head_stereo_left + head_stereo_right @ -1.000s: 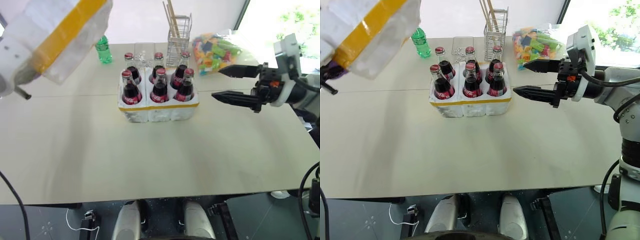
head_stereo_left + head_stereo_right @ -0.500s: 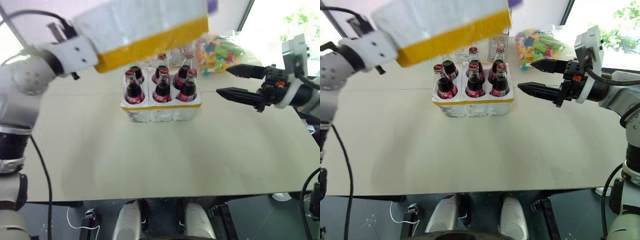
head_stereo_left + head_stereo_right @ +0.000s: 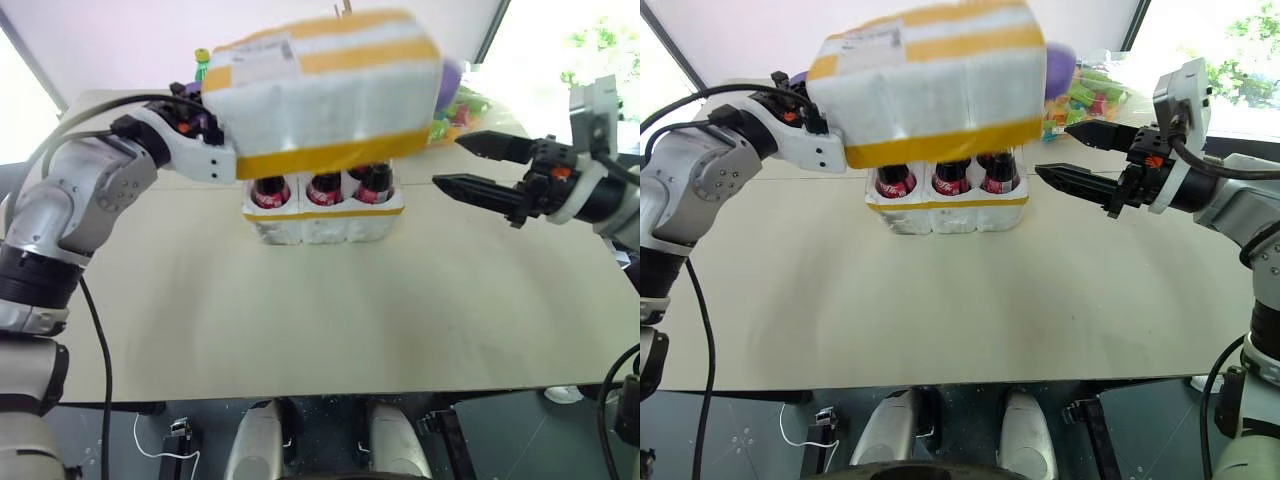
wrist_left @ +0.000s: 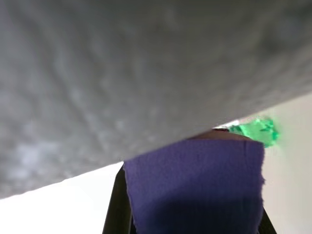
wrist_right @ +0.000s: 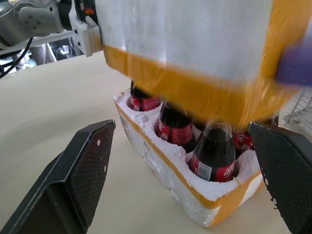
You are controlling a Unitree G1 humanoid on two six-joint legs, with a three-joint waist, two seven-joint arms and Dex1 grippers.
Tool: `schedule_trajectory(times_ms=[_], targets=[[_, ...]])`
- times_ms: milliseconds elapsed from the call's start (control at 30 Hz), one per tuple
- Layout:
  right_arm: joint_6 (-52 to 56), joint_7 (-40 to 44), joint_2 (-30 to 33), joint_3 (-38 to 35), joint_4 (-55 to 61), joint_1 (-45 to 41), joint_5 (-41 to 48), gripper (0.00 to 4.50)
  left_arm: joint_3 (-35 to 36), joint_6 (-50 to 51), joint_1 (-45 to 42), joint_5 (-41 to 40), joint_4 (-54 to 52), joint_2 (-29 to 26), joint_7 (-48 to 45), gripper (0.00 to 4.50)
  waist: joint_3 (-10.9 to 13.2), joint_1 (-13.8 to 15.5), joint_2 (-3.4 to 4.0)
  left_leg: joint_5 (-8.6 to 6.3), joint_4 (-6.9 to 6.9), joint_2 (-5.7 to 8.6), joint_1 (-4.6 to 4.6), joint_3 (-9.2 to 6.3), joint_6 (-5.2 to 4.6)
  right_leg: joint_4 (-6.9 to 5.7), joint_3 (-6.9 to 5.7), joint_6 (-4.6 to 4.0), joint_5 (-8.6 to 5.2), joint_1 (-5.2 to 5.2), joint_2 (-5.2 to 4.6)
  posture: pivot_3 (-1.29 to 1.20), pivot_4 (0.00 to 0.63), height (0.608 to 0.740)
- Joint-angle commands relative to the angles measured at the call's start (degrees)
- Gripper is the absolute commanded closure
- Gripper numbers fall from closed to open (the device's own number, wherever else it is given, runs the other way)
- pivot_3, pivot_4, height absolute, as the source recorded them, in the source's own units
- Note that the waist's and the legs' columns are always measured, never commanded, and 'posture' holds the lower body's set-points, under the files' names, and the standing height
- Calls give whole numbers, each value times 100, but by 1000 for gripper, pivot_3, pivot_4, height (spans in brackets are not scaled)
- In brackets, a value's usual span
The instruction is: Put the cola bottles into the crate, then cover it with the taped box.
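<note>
Over the crate (image 3: 322, 218), left gripper (image 3: 195, 110) clamps the taped box (image 3: 325, 90); cola bottles (image 5: 212, 156) seated, covering underway. Right gripper (image 3: 478, 170) spread, empty. Next: square up, lower.

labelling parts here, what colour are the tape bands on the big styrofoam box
Yellow, on the white taped box; clearest in the right eye view.
</note>
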State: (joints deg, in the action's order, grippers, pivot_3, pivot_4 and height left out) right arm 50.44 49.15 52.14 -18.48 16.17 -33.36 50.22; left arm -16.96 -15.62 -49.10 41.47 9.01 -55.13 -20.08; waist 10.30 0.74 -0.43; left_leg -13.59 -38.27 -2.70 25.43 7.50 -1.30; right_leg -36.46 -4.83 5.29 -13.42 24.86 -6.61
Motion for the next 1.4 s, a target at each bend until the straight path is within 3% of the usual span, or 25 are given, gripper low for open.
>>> schedule_trajectory(times_ms=[33, 567, 800, 933, 1267, 1400], targets=[[-79, 2, 110, -191, 226, 86, 50, 0, 206, -42, 19, 110, -8, -62, 42, 4133, 0, -4, 0, 0, 1, -1, 1, 0, 0, 0, 0, 0, 0, 1, 2, 0, 150, 736], [-229, 220, 464, -250, 250, 692, -106, 0, 261, 106, 747, 362, -337, 89, -16, 4133, 0, -15, 0, -1, 0, -2, -1, 0, -2, 0, 0, 0, 0, 1, 2, 0, 150, 736], [-260, 190, 434, -234, 173, 646, -102, 0, 134, -435, 298, 1144, 2, -95, 747, 4133, 0, -8, 0, -1, 1, -2, -2, 0, -2, -1, 0, 0, 0, 1, 3, 0, 150, 736], [-250, 106, 351, -197, 125, 546, -79, 0, 180, -523, 289, 1319, 114, -58, 1126, 2298, 0, -11, 0, -1, 2, -2, -3, 0, -2, 0, 0, 0, 0, 1, 3, 0, 150, 736], [-199, -17, 247, -178, 146, 459, 2, 0, 269, -315, 843, 1058, -25, 196, 653, 2298, -1, -1, 0, -1, -2, -2, -1, 0, -3, -2, 0, 0, 0, 0, 1, 0, 150, 736], [-198, -56, 223, -146, 166, 451, 28, 0, 416, -361, 931, 950, -129, 14, 591, 2298, -1, -3, 0, -1, -1, -3, -1, -1, -3, -3, 0, 0, 0, 0, 1, 0, 150, 736]])
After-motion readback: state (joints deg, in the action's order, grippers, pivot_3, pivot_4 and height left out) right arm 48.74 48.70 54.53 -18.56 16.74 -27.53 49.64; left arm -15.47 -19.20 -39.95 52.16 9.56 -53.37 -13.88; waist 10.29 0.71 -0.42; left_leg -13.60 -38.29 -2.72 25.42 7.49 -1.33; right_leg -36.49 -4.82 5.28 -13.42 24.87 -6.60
